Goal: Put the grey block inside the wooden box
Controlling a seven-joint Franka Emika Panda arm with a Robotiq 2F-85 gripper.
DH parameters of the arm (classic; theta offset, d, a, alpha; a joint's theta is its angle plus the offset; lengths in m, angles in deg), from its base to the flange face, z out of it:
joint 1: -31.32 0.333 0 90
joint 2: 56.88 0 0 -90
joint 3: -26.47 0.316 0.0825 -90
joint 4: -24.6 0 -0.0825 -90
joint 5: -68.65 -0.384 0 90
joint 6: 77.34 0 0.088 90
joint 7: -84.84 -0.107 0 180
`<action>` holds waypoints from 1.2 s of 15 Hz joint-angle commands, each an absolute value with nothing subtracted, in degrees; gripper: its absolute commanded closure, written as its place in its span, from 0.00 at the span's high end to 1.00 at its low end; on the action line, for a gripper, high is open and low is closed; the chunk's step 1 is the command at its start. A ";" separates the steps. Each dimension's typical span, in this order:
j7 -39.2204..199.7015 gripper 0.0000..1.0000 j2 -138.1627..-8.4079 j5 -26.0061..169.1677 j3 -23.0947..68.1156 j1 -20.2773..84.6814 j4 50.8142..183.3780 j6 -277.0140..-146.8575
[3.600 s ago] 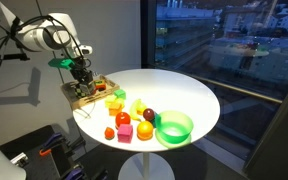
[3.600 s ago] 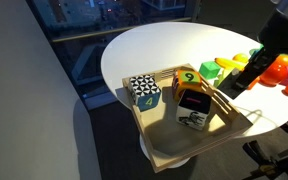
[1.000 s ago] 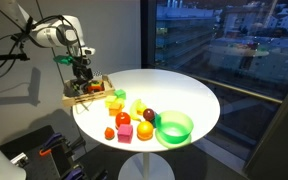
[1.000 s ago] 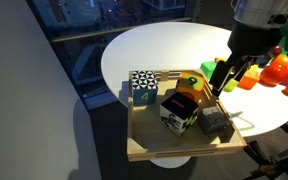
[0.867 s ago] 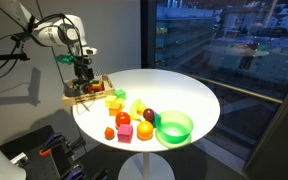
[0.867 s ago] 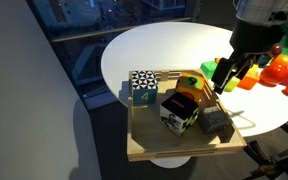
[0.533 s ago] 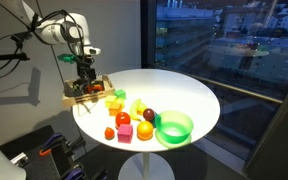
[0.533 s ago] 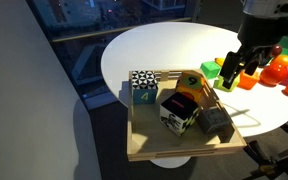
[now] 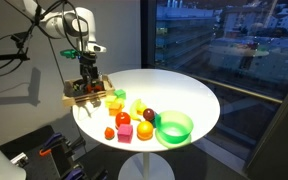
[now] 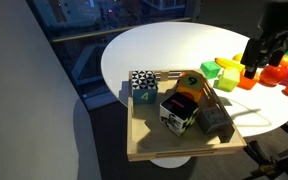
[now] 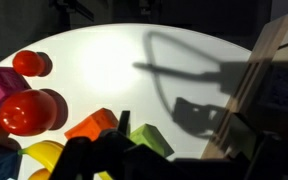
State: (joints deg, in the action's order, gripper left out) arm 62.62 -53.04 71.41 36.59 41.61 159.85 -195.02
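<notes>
The grey block [image 10: 216, 122] lies in the wooden box [image 10: 174, 149], at its near right corner. It rests beside a white block [image 10: 179, 116], a yellow and black block [image 10: 190, 90] and a checkered block [image 10: 144, 88]. My gripper [image 10: 256, 62] hangs open and empty, raised above the table to the right of the box. In an exterior view the gripper [image 9: 90, 72] hovers just over the wooden box [image 9: 77, 98] at the table's left edge. The wrist view shows the wooden box [image 11: 276, 60] at the right and my dark fingers [image 11: 120, 125] low in the frame.
A green bowl [image 9: 174, 127] stands at the table's front, with toy fruit such as a red piece [image 9: 123, 119] and an orange one [image 9: 144, 130] beside it. Coloured blocks [image 10: 224, 72] lie near the gripper. The round white table [image 9: 184, 95] drops off close to the box.
The gripper has lifted up and away from the box toward the coloured blocks, now open. The grey block now lies in the box.
</notes>
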 commanded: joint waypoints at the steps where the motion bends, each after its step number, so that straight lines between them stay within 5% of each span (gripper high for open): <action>1: 64.44 1.00 -49.23 70.39 35.43 39.99 159.20 -189.01; 18: 71.23 1.00 -32.82 69.07 31.90 36.22 162.14 -184.49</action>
State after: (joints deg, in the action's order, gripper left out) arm 69.55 -35.39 70.48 32.29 37.19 161.27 -185.64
